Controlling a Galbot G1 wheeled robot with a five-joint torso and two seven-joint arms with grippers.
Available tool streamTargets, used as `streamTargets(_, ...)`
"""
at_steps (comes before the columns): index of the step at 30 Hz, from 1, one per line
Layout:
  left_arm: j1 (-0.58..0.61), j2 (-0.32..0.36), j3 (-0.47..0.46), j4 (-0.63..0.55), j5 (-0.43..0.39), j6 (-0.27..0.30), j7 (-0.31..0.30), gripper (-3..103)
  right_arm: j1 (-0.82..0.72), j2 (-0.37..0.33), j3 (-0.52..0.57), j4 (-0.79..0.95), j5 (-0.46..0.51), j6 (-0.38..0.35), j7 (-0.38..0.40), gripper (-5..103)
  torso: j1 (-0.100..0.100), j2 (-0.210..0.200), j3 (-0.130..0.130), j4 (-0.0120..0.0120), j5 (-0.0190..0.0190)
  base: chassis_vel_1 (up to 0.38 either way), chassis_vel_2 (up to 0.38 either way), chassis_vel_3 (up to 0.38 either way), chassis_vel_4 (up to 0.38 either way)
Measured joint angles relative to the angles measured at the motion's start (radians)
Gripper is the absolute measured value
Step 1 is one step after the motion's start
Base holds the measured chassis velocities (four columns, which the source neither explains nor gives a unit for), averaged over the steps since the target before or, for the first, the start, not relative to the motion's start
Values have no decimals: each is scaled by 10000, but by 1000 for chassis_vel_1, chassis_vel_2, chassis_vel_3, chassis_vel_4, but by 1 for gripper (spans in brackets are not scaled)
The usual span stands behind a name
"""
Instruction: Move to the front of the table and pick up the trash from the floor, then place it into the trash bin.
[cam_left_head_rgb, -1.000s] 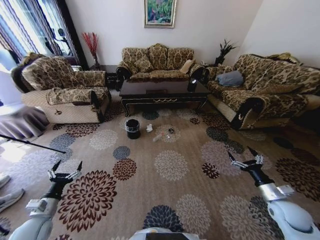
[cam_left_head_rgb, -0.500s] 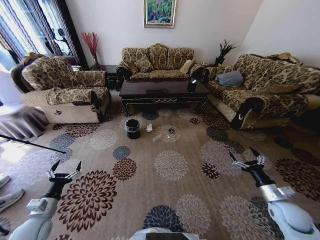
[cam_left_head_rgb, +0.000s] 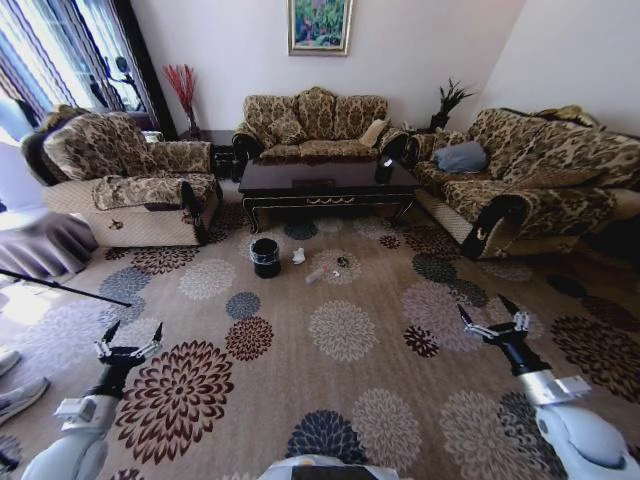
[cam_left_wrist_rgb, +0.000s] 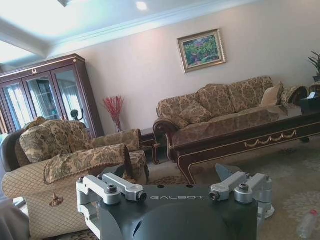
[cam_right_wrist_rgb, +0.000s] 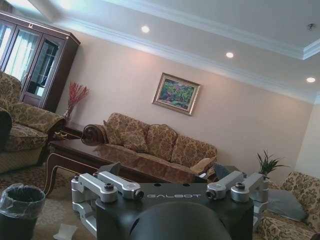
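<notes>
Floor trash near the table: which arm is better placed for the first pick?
Neither yet; slight edge left. The trash lies far ahead beside the trash bin, just left of centre before the table. The left gripper and right gripper both hang open and empty, well short.

A home living room. Patterned sofas ring a dark coffee table on floral carpet. A framed painting hangs above.

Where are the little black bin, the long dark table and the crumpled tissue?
trash bin (cam_left_head_rgb: 265, 257): head view, its black side wall.
table (cam_left_head_rgb: 300, 178): head view, its glossy top.
tissue (cam_left_head_rgb: 298, 256): head view, its middle.
</notes>
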Motion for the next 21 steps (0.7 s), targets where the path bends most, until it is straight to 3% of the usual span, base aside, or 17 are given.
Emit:
streamTargets(15,324,-109,-44,-219,0,131,117,100,35,60,32,39,5,57,-23,100,-10,-25,-10,-1,0,0,0,0,0)
streamTargets(21,397,-137,-47,-298,-38,261,170,100,125,9,42,220,79,-158,44,100,-165,-358,-186,0,0,0,0,0,0)
